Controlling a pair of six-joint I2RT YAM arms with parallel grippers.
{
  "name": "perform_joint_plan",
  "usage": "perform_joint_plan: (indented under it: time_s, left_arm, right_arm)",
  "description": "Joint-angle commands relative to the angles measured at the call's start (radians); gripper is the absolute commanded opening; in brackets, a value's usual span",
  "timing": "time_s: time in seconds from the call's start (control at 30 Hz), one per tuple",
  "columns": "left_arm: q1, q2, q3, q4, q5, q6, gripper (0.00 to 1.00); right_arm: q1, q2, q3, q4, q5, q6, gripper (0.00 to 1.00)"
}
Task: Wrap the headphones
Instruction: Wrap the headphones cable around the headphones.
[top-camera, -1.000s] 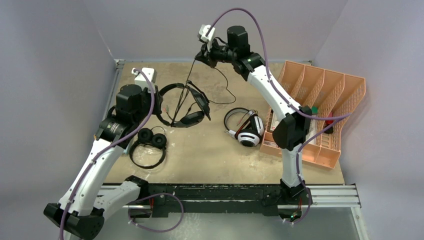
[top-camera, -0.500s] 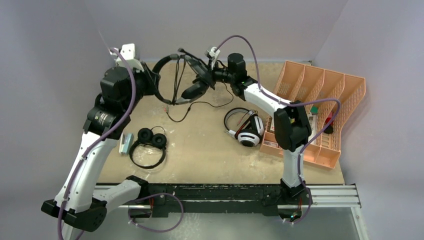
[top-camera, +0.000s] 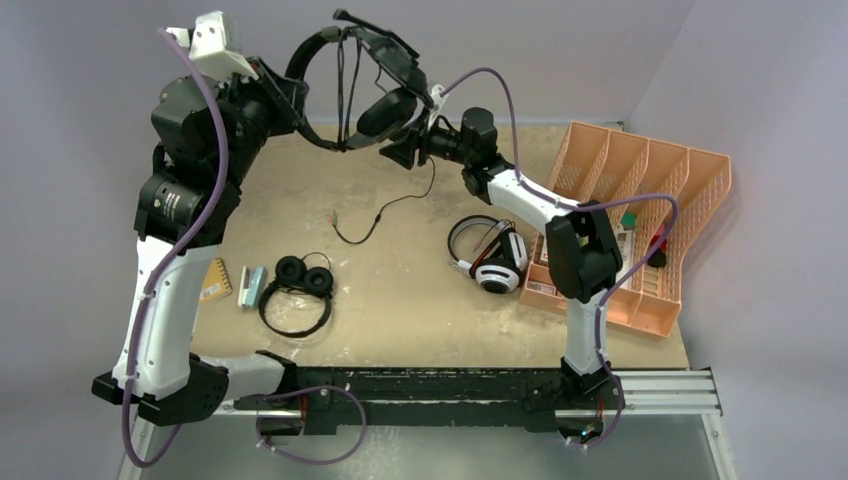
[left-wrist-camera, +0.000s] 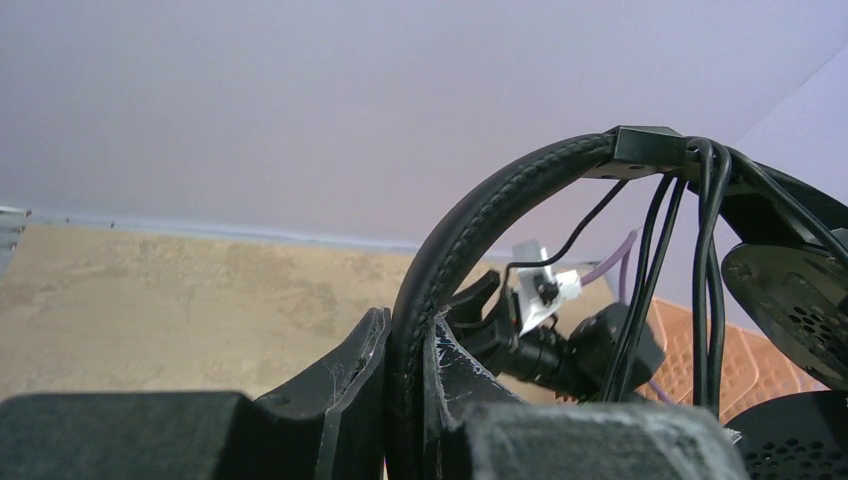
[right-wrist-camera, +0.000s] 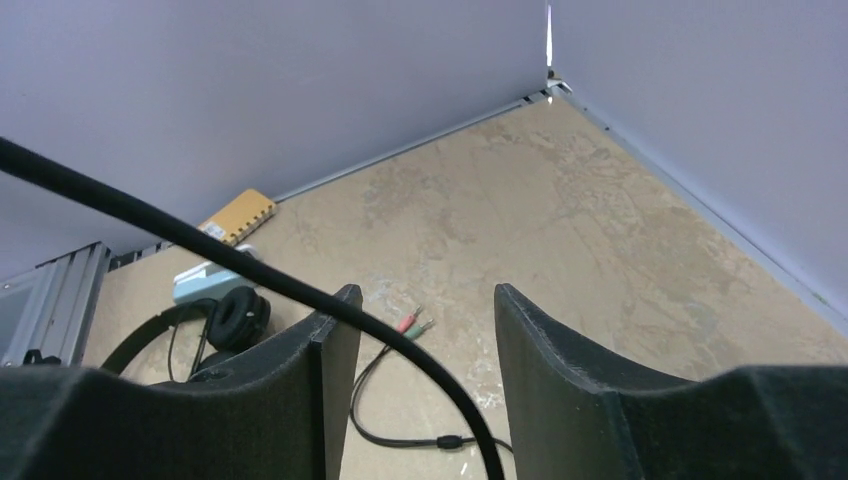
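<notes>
- Since a second ago, left claw (left-wrist-camera: 405, 335) rose high and is still pinching the padded band of the large black over-ear headphones (top-camera: 385, 110).
- Right claw (right-wrist-camera: 420, 300) has released; its jaws are spread, and a thin black cable (right-wrist-camera: 100, 197) crosses in front of one finger.
- Peach slotted plastic organizer (top-camera: 690, 170), well to the right of right claw, contains small green and red pieces.

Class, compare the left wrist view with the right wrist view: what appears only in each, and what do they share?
Only the left wrist view: the left tool shut on the padded headband of the larger black headphones, cable loops hanging from it, and a corner of the orange tray. Only the right wrist view: the right tool open, the small black headphones lying on the table, coloured plugs, a yellow item. Both: tan table, purple wall, black cable.
</notes>
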Motion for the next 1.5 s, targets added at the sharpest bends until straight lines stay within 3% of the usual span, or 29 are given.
perform_joint_plan:
  time_s: [0.0,0.13,0.37,0.43,0.53,0.73,0.9,1.1,1.33,1.47]
  left_arm:
    - [-0.006,0.038,0.139,0.05,-0.001,-0.031,0.0]
    - [-0.006,0.062,0.174,0.086,0.024,-0.061,0.0]
    - [-0.006,0.087,0.218,0.104,0.029,-0.074,0.0]
    - [-0.006,0.092,0.229,0.1,-0.002,-0.063,0.0]
    - [-0.006,0.097,0.223,0.122,-0.066,-0.05,0.0]
    - [-0.006,0.141,0.204,0.185,-0.302,-0.069,0.0]
    - [-0.005,0.182,0.148,0.325,-0.442,-0.093,0.0]
    - [-0.004,0.24,0.099,0.468,-0.566,-0.059,0.0]
    - [0.008,0.287,0.012,0.575,-0.703,0.102,0.0]
    - [0.095,0.265,-0.091,0.588,-0.658,0.065,0.0]
  right_arm:
    - [-0.002,-0.001,-0.026,0.127,0.002,0.058,0.56]
    - [-0.002,0.024,-0.021,0.172,0.005,0.083,0.58]
    - [-0.002,0.065,-0.016,0.222,-0.001,0.118,0.52]
    - [-0.002,0.069,-0.028,0.233,-0.003,0.132,0.45]
    - [-0.003,0.072,-0.054,0.288,0.002,0.175,0.25]
    - [0.005,0.047,-0.172,0.419,0.0,0.306,0.02]
    - [0.065,-0.02,-0.33,0.441,0.024,0.337,0.0]
    - [0.174,-0.126,-0.392,0.248,0.077,0.256,0.0]
    - [0.345,-0.393,-0.424,-0.163,0.252,-0.005,0.0]
    - [0.446,-0.481,-0.406,-0.336,0.322,-0.11,0.0]
